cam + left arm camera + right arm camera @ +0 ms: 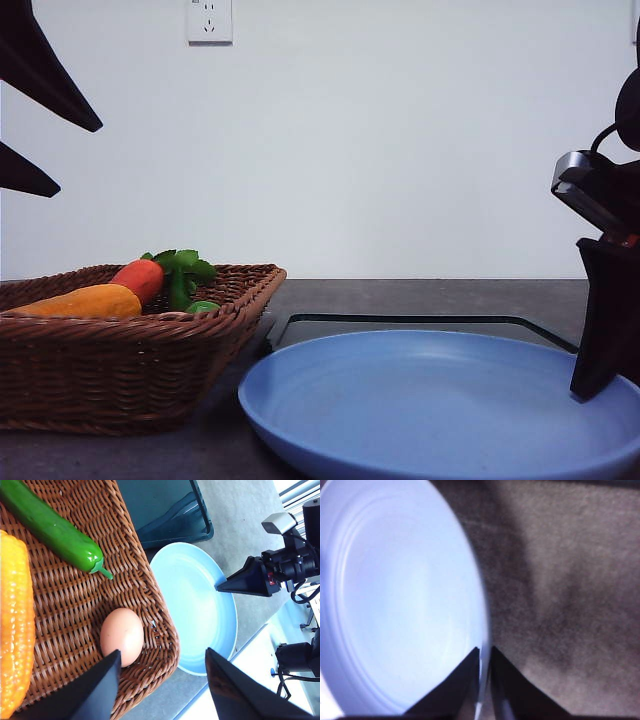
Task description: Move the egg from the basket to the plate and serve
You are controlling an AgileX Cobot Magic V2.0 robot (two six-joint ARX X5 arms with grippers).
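The brownish-pink egg (121, 635) lies in a corner of the brown wicker basket (150, 595), well below the fingers of my left gripper (162, 680). That gripper hangs open above the basket's corner with nothing between its fingers, and it also shows high at the left in the front view (35, 135). In the front view the basket (130, 350) hides the egg. The light-blue plate (440, 410) lies next to the basket and holds nothing. My right gripper (482, 660) is shut on the rim of the plate (395, 595), at its right side (595, 380).
A green cucumber-like toy (55, 527) and a yellow corn cob (15, 620) lie in the basket, with an orange-red carrot (140, 278) and its green leaves. A flat black tray (420, 322) sits behind the plate. Bare grey tabletop (560, 580) surrounds the plate.
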